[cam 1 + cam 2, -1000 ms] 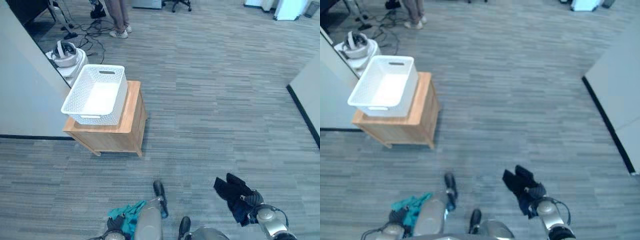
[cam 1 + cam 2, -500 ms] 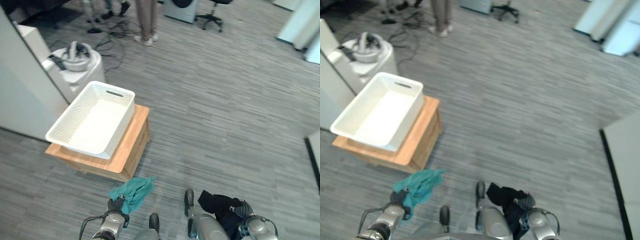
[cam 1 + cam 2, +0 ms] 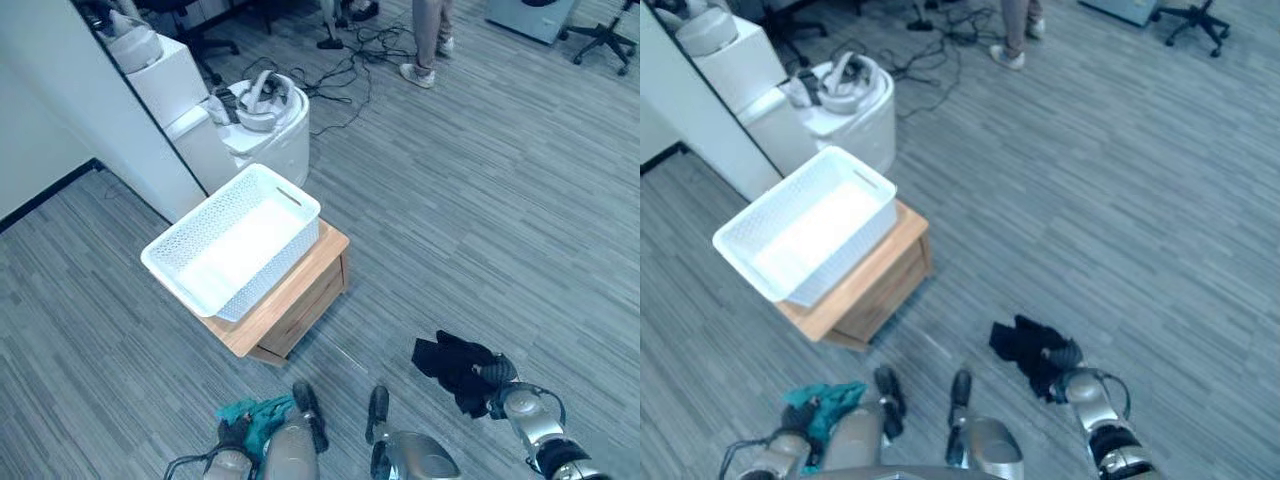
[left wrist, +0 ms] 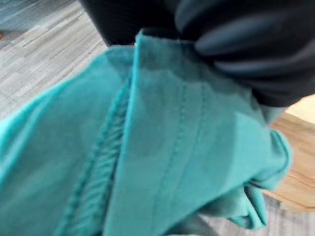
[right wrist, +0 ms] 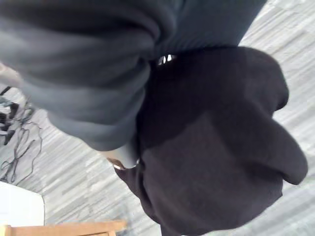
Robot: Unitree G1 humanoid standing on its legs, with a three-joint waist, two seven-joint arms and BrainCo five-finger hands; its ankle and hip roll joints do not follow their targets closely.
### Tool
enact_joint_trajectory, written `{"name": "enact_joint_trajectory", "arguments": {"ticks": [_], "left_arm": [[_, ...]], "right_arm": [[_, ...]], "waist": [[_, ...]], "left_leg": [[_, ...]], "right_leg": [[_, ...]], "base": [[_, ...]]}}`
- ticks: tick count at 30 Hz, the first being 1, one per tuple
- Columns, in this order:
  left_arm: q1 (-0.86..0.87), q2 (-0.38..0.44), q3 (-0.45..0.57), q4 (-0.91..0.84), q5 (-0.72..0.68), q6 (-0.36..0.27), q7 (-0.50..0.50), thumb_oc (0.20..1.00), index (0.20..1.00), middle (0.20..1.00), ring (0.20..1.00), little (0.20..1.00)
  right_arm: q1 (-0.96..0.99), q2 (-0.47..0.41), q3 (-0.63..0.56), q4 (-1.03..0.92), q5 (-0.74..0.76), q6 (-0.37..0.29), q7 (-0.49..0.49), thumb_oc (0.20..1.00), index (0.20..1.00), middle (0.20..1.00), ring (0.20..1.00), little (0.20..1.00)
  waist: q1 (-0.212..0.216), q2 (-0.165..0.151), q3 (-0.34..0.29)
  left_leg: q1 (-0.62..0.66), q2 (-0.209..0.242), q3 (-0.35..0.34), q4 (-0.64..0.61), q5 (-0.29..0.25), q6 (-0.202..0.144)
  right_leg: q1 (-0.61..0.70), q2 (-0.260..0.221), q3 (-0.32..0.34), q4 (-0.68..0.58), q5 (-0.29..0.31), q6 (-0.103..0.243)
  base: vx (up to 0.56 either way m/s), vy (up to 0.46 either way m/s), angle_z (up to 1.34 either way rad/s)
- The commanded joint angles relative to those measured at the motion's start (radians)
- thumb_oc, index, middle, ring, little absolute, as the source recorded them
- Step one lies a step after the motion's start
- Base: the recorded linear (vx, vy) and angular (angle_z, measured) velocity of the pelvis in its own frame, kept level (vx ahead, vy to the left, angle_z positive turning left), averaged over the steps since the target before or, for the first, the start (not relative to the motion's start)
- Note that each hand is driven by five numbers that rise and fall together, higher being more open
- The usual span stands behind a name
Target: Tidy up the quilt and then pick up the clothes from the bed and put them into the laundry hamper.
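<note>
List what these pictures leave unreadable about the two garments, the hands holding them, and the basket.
- Left hand: fingers buried in the teal garment, left wrist view.
- Right hand: fingers wrapped in the black garment, right wrist view.
- Both garments bunched up, so their type is unclear.
- White basket: the wall nearest the camera hides part of the floor inside.
- Person: cut off by the top edge.

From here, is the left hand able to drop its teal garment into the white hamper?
Probably not yet: the left hand grips the teal garment low beside the wooden stand, short of the white hamper on top.
</note>
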Motion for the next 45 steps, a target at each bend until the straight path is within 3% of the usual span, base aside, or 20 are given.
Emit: {"name": "enact_joint_trajectory", "arguments": {"ticks": [1,2,4,5,6,7,8,9,10,14,17,19,26,31,36,41,45], "left_arm": [[-0.008,0.031,-0.008,0.019,0.028,-0.002,-0.011,0.200,0.200,0.200,0.200,0.200],[-0.012,0.034,-0.011,0.029,0.038,0.003,-0.016,0.200,0.200,0.200,0.200,0.200],[-0.017,0.049,-0.009,0.033,0.042,0.007,-0.006,0.200,0.200,0.200,0.200,0.200],[-0.024,0.052,-0.009,0.032,0.038,0.008,-0.005,0.200,0.200,0.200,0.200,0.200],[-0.032,0.055,-0.018,0.029,0.047,0.004,-0.002,0.200,0.200,0.200,0.200,0.200],[-0.043,0.057,-0.037,0.021,0.063,-0.002,-0.007,0.200,0.200,0.200,0.200,0.200],[-0.043,0.056,-0.037,0.021,0.063,-0.002,-0.007,0.200,0.200,0.200,0.200,0.200],[-0.063,0.058,-0.051,0.026,0.083,-0.008,-0.011,0.200,0.200,0.200,0.200,0.200],[-0.072,0.061,-0.048,0.036,0.087,-0.006,-0.013,0.200,0.200,0.200,0.200,0.200],[-0.068,0.070,-0.038,0.074,0.100,-0.009,-0.016,0.200,0.200,0.200,0.200,0.200],[-0.031,0.065,-0.016,0.079,0.097,-0.015,-0.017,0.200,0.200,0.200,0.200,0.200],[0.001,0.050,-0.017,0.086,0.083,-0.018,-0.016,0.200,0.200,0.200,0.200,0.200],[0.008,0.032,-0.029,0.063,0.012,-0.031,0.012,0.200,0.200,0.200,0.200,0.200],[0.013,0.028,-0.047,0.016,-0.043,-0.051,0.036,0.200,0.200,0.200,0.200,0.200],[0.015,0.045,-0.057,-0.078,-0.106,-0.085,0.075,0.200,0.200,0.200,0.200,0.200],[0.023,0.074,-0.073,-0.204,-0.114,-0.114,0.080,0.200,0.200,0.200,0.200,0.200],[0.059,0.131,-0.081,-0.442,-0.084,-0.152,0.076,0.200,0.200,0.200,0.200,0.200]], "right_arm": [[0.084,-0.038,-0.018,-0.078,-0.007,-0.019,-0.010,0.200,0.200,0.200,0.200,0.200],[0.081,-0.028,-0.014,-0.085,-0.019,-0.018,-0.005,0.200,0.200,0.200,0.200,0.200],[0.069,-0.020,0.000,-0.125,-0.032,-0.021,-0.007,0.200,0.200,0.200,0.200,0.200],[0.065,-0.019,0.004,-0.144,-0.036,-0.024,-0.012,0.200,0.200,0.200,0.200,0.200],[0.069,-0.033,0.003,-0.184,-0.050,-0.026,-0.023,0.200,0.200,0.200,0.200,0.200],[0.085,-0.064,-0.014,-0.247,-0.058,-0.031,-0.035,0.200,0.200,0.200,0.200,0.200],[0.086,-0.065,-0.015,-0.248,-0.058,-0.030,-0.035,0.200,0.200,0.200,0.200,0.200],[0.095,-0.094,-0.041,-0.295,-0.062,-0.037,-0.047,0.200,0.200,0.200,0.200,0.200],[0.092,-0.114,-0.050,-0.320,-0.065,-0.040,-0.049,0.200,0.200,0.200,0.200,0.200],[0.073,-0.183,-0.073,-0.436,-0.106,-0.059,-0.060,0.200,0.200,0.200,0.200,0.200],[0.022,-0.262,-0.080,-0.567,-0.136,-0.079,-0.038,0.200,0.200,0.200,0.200,0.200],[-0.112,-0.367,-0.040,-0.706,-0.131,-0.111,0.003,0.200,0.200,0.200,0.200,0.200],[-0.380,-0.462,0.097,-0.822,-0.081,-0.152,0.036,0.200,0.200,0.200,0.200,0.200],[-0.628,-0.437,0.243,-0.838,-0.061,-0.165,0.046,0.200,0.200,0.200,0.200,0.200],[-0.921,-0.331,0.385,-0.753,-0.089,-0.150,0.016,0.200,0.200,0.200,0.200,0.200],[-1.048,-0.256,0.436,-0.622,-0.128,-0.134,-0.013,0.200,0.200,0.200,0.200,0.200],[-1.081,-0.247,0.438,-0.527,-0.122,-0.130,-0.044,0.200,0.200,0.200,0.200,0.200]], "waist": [[-0.033,0.018,-0.037],[-0.042,0.019,-0.031],[-0.062,0.017,-0.013],[-0.065,0.027,-0.004],[-0.081,0.027,0.000],[-0.106,0.022,-0.006],[-0.107,0.023,-0.005],[-0.131,0.014,-0.016],[-0.135,0.008,-0.022],[-0.120,-0.013,-0.037],[-0.106,-0.011,-0.058],[-0.086,-0.001,-0.079],[-0.058,0.006,-0.088],[-0.027,0.006,-0.091],[0.025,0.007,-0.082],[0.057,0.016,-0.067],[0.092,0.039,-0.043]], "left_leg": [[0.094,-0.063,-0.049,-0.028,-0.034,0.028],[0.134,-0.072,-0.046,-0.055,-0.045,0.039],[0.193,-0.085,-0.053,-0.098,-0.052,0.059],[0.196,-0.066,-0.059,-0.107,-0.036,0.060],[0.210,-0.068,-0.095,-0.117,-0.039,0.051],[0.210,-0.075,-0.141,-0.117,-0.046,0.039],[0.211,-0.074,-0.143,-0.117,-0.046,0.039],[0.203,-0.084,-0.196,-0.117,-0.059,0.033],[0.207,-0.088,-0.220,-0.117,-0.068,0.030],[0.238,-0.097,-0.258,-0.117,-0.079,0.031],[0.257,-0.090,-0.259,-0.117,-0.086,0.025],[0.263,-0.072,-0.261,-0.117,-0.081,0.013],[0.258,-0.050,-0.280,-0.117,-0.064,-0.006],[0.248,-0.039,-0.300,-0.117,-0.053,-0.018],[0.218,-0.031,-0.336,-0.117,-0.030,-0.028],[0.183,-0.033,-0.372,-0.117,-0.013,-0.032],[0.137,-0.040,-0.407,-0.117,0.008,-0.040]], "right_leg": [[0.020,-0.145,0.050,0.290,-0.196,0.152],[-0.026,-0.166,0.040,0.415,-0.183,0.175],[-0.123,-0.193,0.078,0.611,-0.123,0.207],[-0.168,-0.177,0.096,0.626,-0.101,0.187],[-0.181,-0.151,0.141,0.539,-0.130,0.167],[-0.178,-0.113,0.225,0.361,-0.146,0.154],[-0.174,-0.113,0.223,0.356,-0.144,0.154],[-0.178,-0.096,0.359,0.184,-0.103,0.161],[-0.193,-0.097,0.404,0.152,-0.078,0.171],[-0.169,-0.114,0.394,0.123,-0.054,0.173],[-0.127,-0.113,0.385,0.083,-0.043,0.171],[-0.094,-0.107,0.369,0.054,-0.041,0.162],[-0.070,-0.096,0.337,0.046,-0.056,0.147],[-0.057,-0.093,0.305,0.043,-0.067,0.135],[-0.056,-0.092,0.272,0.041,-0.074,0.123],[-0.070,-0.094,0.240,0.047,-0.076,0.119],[-0.088,-0.098,0.203,0.044,-0.073,0.119]], "base": [[0.31,0.193,0.39],[0.16,0.116,0.60],[0.19,0.096,0.39],[0.21,-0.031,0.18],[0.29,-0.145,0.86],[0.28,-0.114,1.52],[0.28,-0.205,1.76],[0.22,-0.187,1.40],[0.22,-0.183,1.37],[0.17,-0.165,1.13],[0.17,-0.119,0.03],[0.19,-0.111,0.04],[0.06,-0.052,0.04],[0.04,-0.047,0.18],[0.01,-0.050,0.30],[-0.02,-0.033,0.26],[-0.04,-0.029,0.44]]}}
